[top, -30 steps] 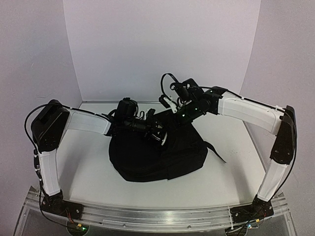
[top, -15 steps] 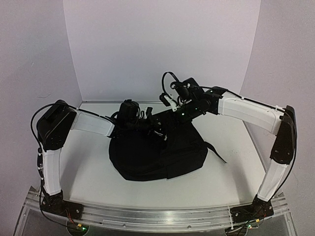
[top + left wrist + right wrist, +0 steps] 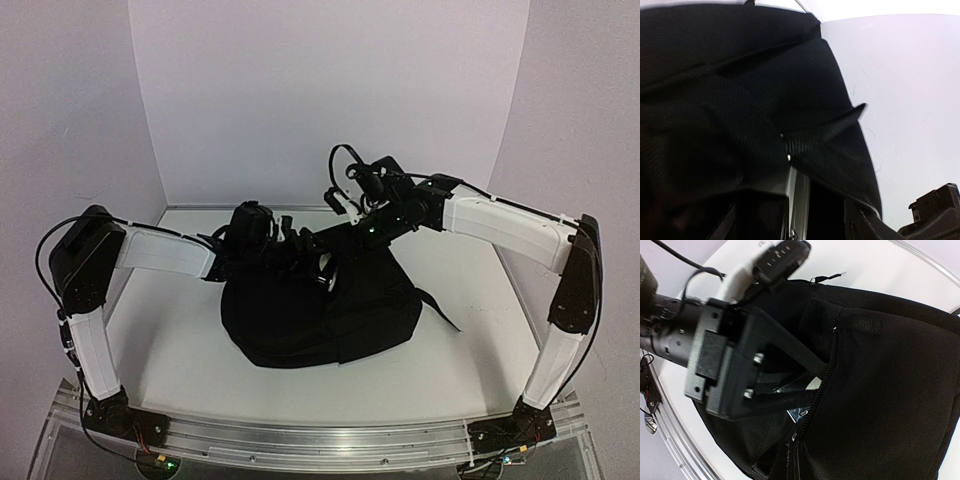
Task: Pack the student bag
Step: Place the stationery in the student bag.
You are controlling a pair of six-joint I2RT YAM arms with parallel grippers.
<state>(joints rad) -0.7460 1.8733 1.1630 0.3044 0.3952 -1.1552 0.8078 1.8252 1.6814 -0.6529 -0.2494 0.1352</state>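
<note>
1. Large soft black fabric backpack lies just below both pincers, on a white table.
2. The left pincer has fingers spread apart, reaching into the backpack's opening.
3. The right pincer sits just beside the left pincer, over that opening; spread or pressed together, cannot tell.

A robotics lab cell: plain white walls enclose a white worktop, with an aluminium rail along its near edge.
</note>
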